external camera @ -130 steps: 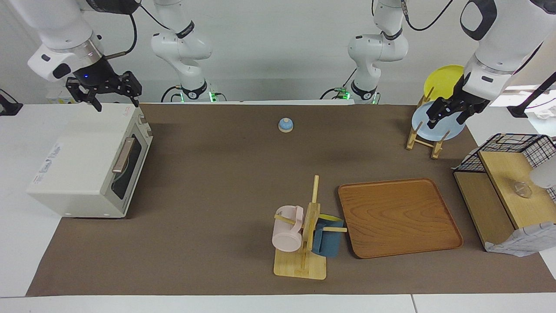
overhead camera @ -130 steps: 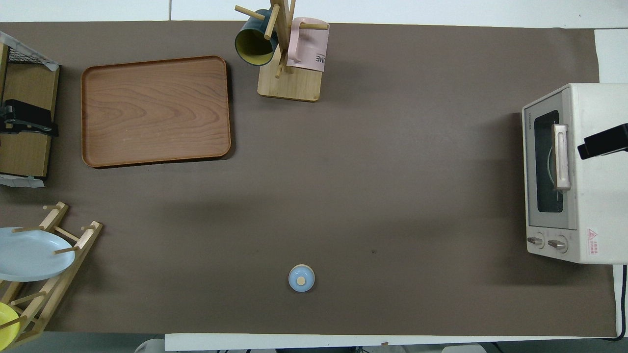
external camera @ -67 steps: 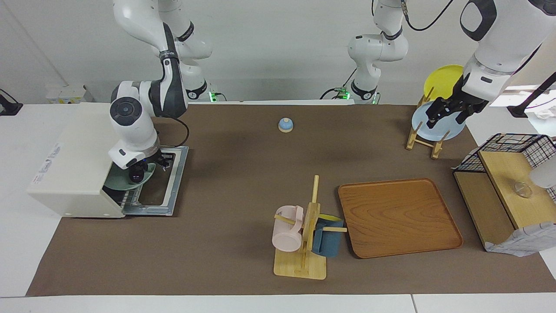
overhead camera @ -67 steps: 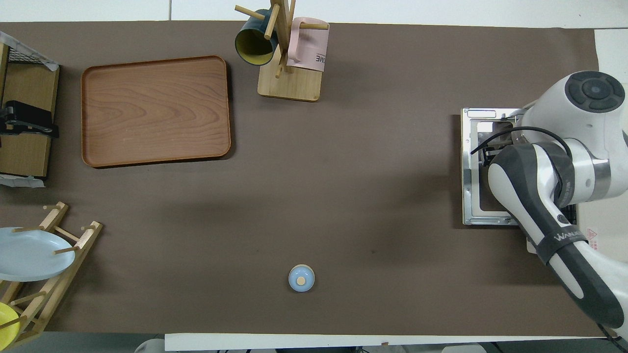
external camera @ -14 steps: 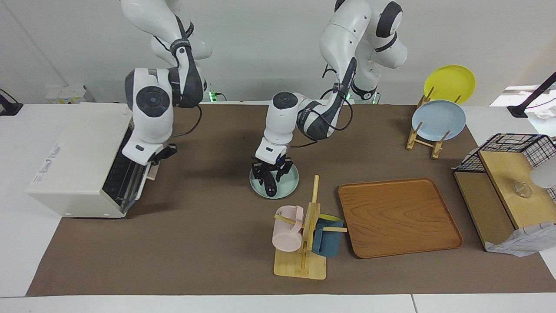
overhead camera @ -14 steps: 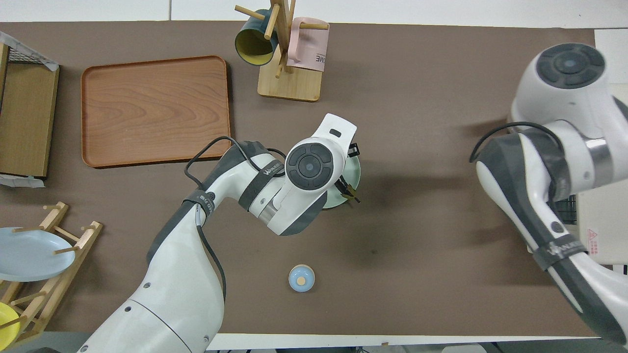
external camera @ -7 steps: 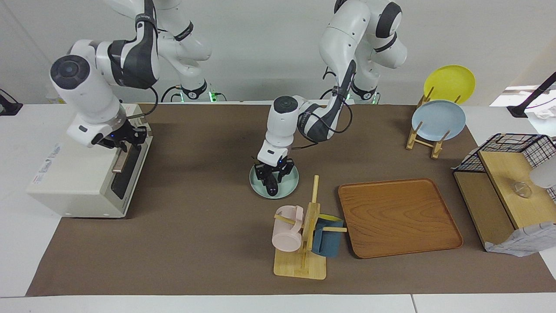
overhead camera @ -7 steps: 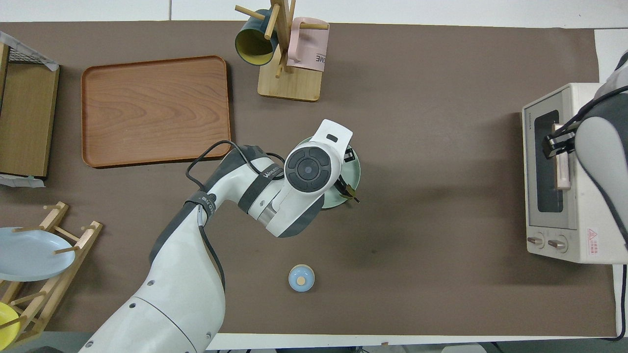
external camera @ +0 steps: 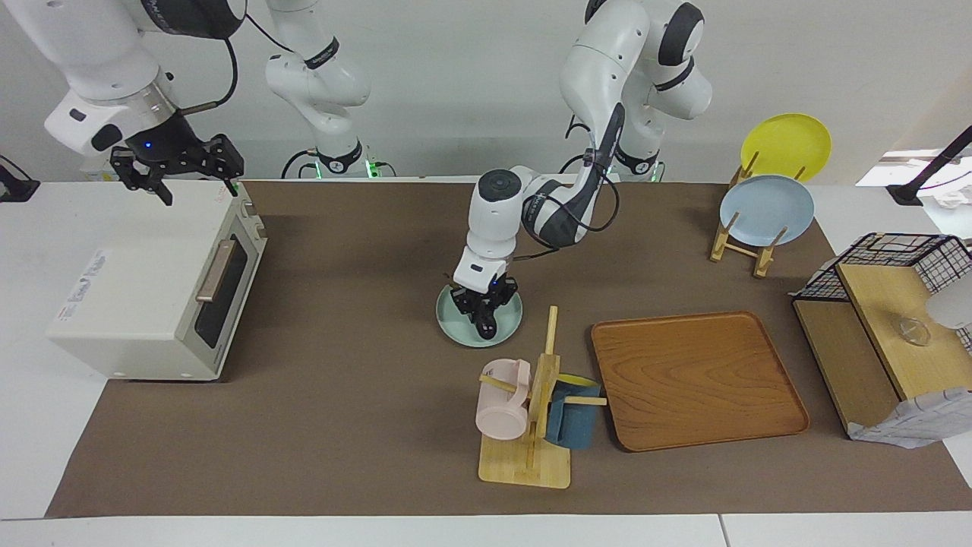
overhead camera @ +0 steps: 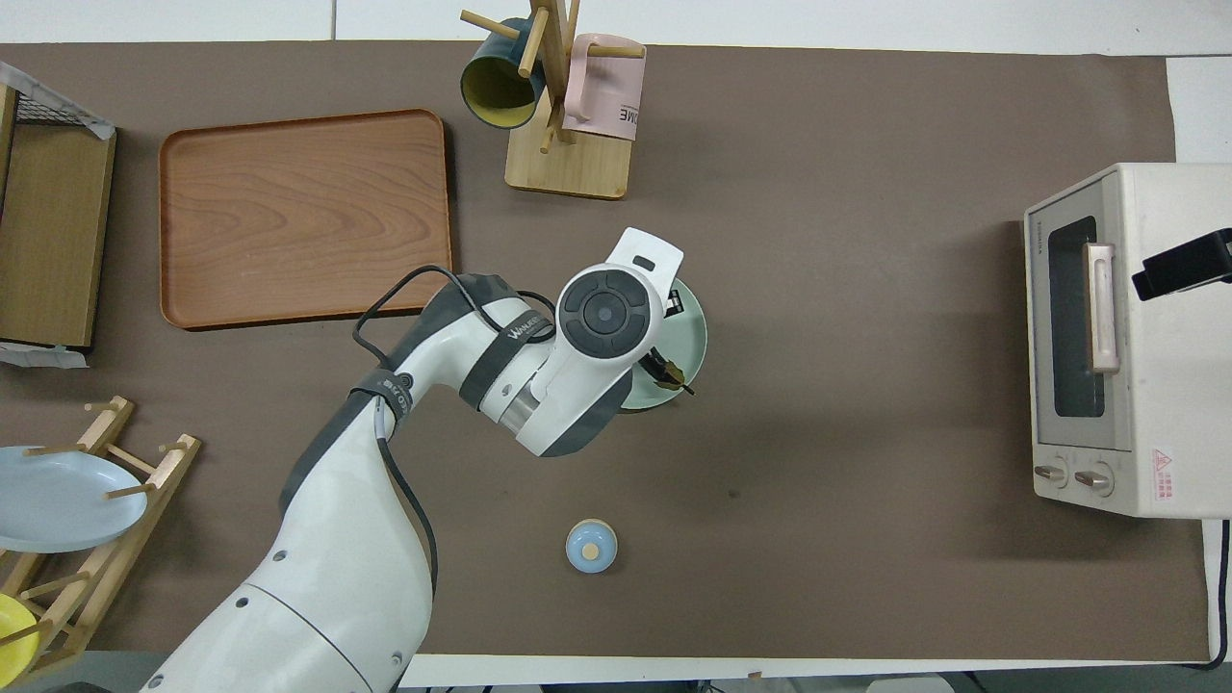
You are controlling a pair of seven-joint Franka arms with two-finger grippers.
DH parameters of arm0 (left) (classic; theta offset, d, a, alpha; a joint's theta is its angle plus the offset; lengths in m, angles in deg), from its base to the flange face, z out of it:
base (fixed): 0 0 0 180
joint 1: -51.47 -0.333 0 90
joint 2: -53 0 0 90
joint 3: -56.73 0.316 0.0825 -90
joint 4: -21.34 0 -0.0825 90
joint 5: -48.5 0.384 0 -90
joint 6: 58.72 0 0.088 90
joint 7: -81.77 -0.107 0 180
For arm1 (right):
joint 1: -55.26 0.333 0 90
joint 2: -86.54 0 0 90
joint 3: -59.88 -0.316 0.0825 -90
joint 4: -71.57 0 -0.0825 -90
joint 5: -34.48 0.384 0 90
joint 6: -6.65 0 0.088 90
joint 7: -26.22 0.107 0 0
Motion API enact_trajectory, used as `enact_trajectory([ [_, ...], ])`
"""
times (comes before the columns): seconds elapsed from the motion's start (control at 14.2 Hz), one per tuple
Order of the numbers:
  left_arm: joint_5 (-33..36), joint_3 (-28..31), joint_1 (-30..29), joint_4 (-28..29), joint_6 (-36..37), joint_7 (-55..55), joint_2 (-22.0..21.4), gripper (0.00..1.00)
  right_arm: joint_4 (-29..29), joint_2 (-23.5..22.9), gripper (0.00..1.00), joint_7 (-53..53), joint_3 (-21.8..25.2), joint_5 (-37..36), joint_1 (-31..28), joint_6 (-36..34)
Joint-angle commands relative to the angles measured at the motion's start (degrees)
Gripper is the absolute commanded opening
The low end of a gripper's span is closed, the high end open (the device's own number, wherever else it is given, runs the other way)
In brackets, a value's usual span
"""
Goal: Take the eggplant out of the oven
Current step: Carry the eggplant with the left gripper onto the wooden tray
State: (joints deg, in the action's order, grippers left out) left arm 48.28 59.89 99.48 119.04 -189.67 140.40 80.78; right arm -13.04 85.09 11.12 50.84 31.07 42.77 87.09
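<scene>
The slim, glossy dark purple-black eggplant (external camera: pixel 485 325) lies on a round pale green plate (external camera: pixel 456 320) in the middle of the brown-covered table (external camera: pixel 364 395), well apart from the boxy off-white toaster oven (external camera: pixel 144 289), whose glass door is shut. So the eggplant is already out of the oven. The left gripper (external camera: pixel 481 304) is down over the plate with its fingers astride the eggplant; whether they are clamped on it or just apart around it I cannot tell. In the overhead view the left arm's wrist covers most of the plate, and only the eggplant's stem end (overhead camera: pixel 671 374) shows at the plate's edge.

The risk I see is in the lift-off. If the fingers drag on the smooth skin, the eggplant may roll or tip over the shallow rim, and a sideways pull could slide the plate itself.

The wooden mug tree (external camera: pixel 531 425), holding a pink mug (external camera: pixel 501 406) and a blue mug (external camera: pixel 569 422), stands near the plate, farther from the robots, so a straight rise looks safest. The wooden tray (external camera: pixel 699 380) lies toward the left arm's end. Bare table lies between plate and oven.

The right gripper (external camera: pixel 175 169) waits above the oven's top, fingers spread apart.
</scene>
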Motion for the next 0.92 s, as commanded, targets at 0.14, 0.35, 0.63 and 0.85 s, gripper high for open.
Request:
enact_trajectory([
  [0.14,0.1,0.6,-14.0,1.4,14.2,-18.4,-8.8,0.04,2.9,-1.5,1.00,0.6,-0.5,-0.1,-0.9,-2.3],
  [0.35,0.1,0.6,-25.3,2.5,8.8,-39.6,-8.0,0.05,2.8,-0.5,1.00,0.7,0.4,-1.7,3.4,-2.2],
  [0.63,3.0,0.6,-33.8,2.9,-4.5,-58.9,-1.1,0.11,1.8,1.2,1.00,2.3,9.1,-2.0,12.0,-1.9],
  [0.85,3.2,0.7,-35.1,3.1,-4.4,-59.8,-1.1,1.00,1.7,1.2,1.00,2.3,9.9,-1.8,12.4,-1.8],
])
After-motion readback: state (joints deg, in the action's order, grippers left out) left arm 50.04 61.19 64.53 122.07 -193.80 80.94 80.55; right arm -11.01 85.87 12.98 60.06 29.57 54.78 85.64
